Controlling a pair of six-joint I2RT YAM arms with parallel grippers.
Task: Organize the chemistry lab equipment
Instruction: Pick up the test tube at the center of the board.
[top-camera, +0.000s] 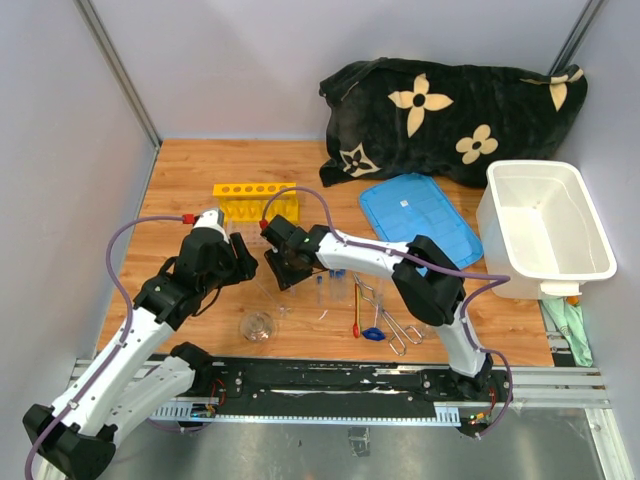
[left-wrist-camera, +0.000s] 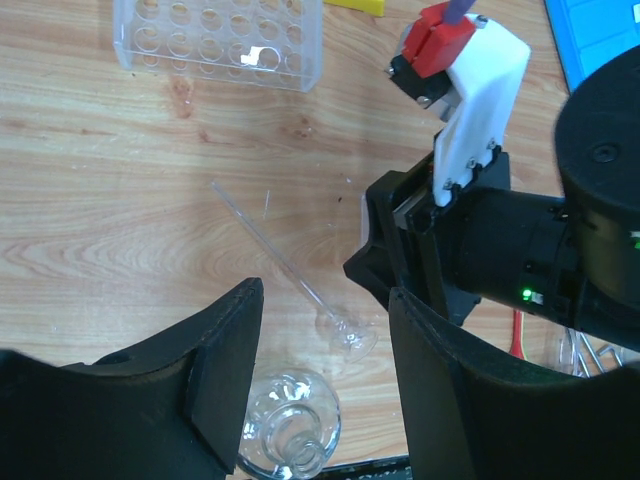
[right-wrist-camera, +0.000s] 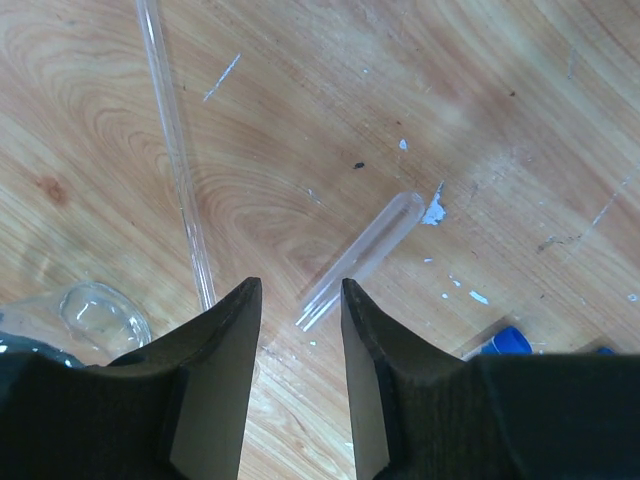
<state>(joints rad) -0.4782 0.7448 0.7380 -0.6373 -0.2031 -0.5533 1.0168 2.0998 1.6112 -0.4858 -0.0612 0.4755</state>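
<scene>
Over the wooden table (top-camera: 180, 180), the right gripper (right-wrist-camera: 297, 290) is held narrowly parted and empty, with a clear test tube (right-wrist-camera: 362, 258) lying flat just past its tips. The left gripper (left-wrist-camera: 322, 300) is about half open with nothing grasped; a long-stemmed glass piece (left-wrist-camera: 265, 240) and a round flask (left-wrist-camera: 290, 425) are seen beneath it.

No legible text, label, brand or number — anywhere in these views.
</scene>
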